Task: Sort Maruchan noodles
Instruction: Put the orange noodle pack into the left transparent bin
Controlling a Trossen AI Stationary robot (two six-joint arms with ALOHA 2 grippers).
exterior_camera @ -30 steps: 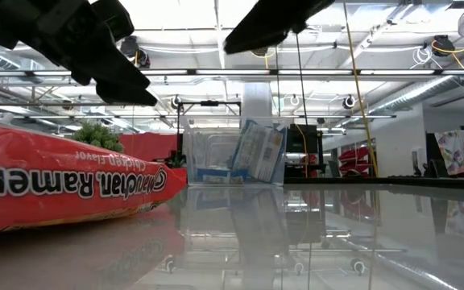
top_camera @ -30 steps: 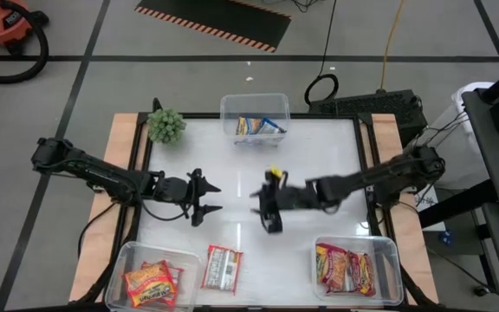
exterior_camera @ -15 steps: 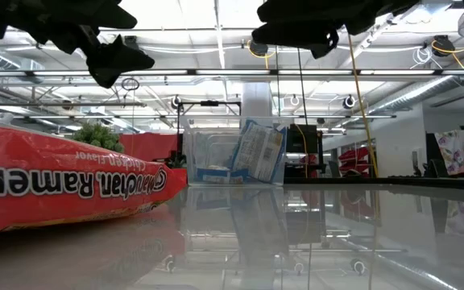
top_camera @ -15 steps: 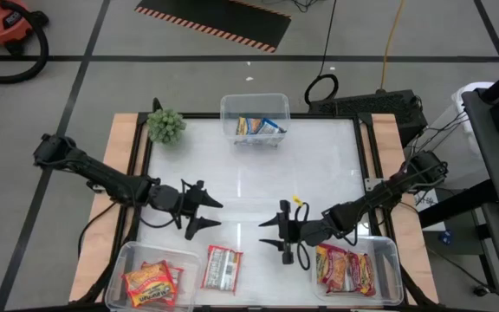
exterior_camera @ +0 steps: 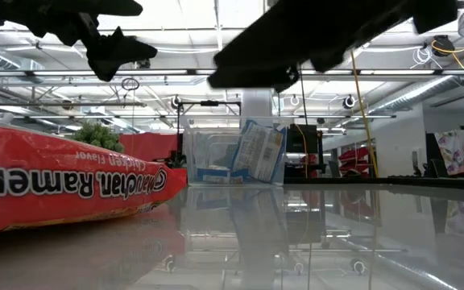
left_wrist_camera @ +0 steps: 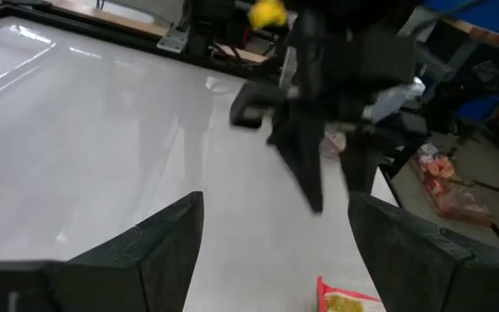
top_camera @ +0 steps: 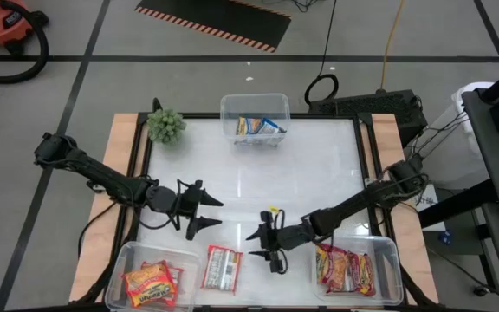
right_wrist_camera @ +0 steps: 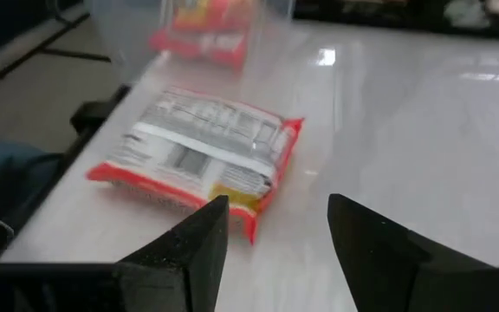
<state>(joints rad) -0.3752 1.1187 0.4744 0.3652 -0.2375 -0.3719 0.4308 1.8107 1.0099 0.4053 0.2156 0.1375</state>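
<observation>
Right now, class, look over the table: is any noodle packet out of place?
Yes. One red-and-white packet lies loose on the table's near edge, between the two near tubs, while every other packet sits inside a tub. It shows its printed back, not its front. The open right pincer hovers just beside it; the open left pincer hangs farther off.

Glossy white counter (top_camera: 319, 165); red-and-white noodle packet (top_camera: 223, 268) at six o'clock; blue-and-white packet (top_camera: 259, 127) at twelve; green plant (top_camera: 166, 126) at ten; both grippers black.
</observation>
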